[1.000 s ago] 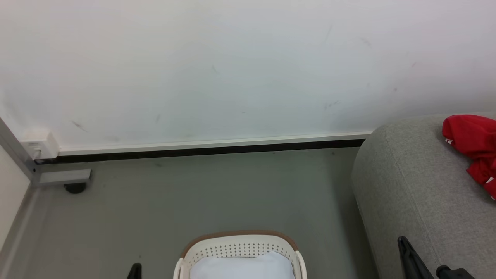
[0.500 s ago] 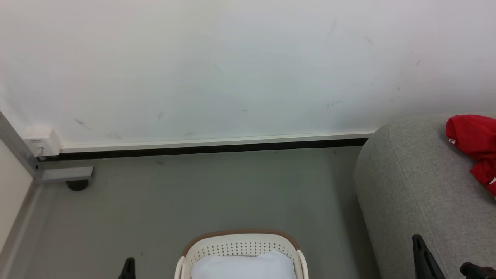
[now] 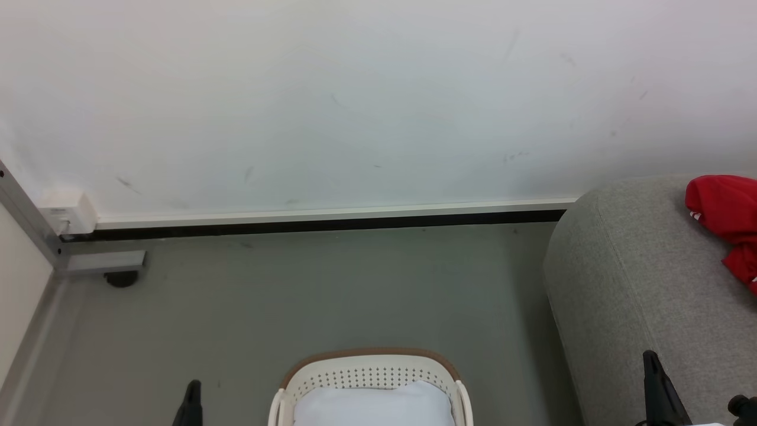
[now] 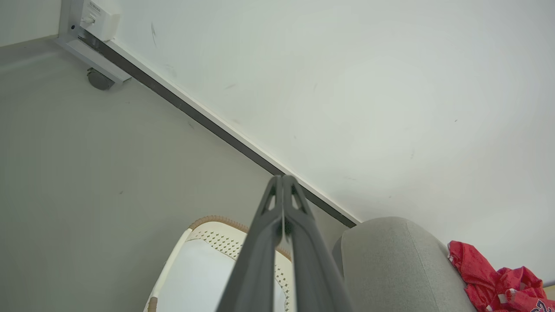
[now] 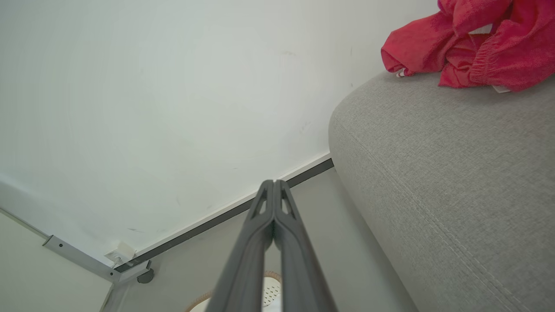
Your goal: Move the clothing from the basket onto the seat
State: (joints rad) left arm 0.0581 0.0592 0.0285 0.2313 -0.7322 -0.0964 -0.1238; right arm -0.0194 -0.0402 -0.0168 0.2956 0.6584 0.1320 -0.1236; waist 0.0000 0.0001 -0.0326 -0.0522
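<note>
Apparently finishing: crumpled bright red clothing (image 3: 724, 219) lies on the grey fabric seat (image 3: 627, 284). The cream perforated plastic basket (image 3: 366, 370) shows a pale pad (image 3: 372, 405). Left gripper (image 4: 282, 180) and right gripper (image 5: 274, 184) are pinched together, empty. Next, check the basket.

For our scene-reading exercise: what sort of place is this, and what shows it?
Likely a mock living-room corner in a test lab: a grey fabric sofa holding red garments, a cream laundry basket on bare grey floor, and a white wall panel on a castor.
</note>
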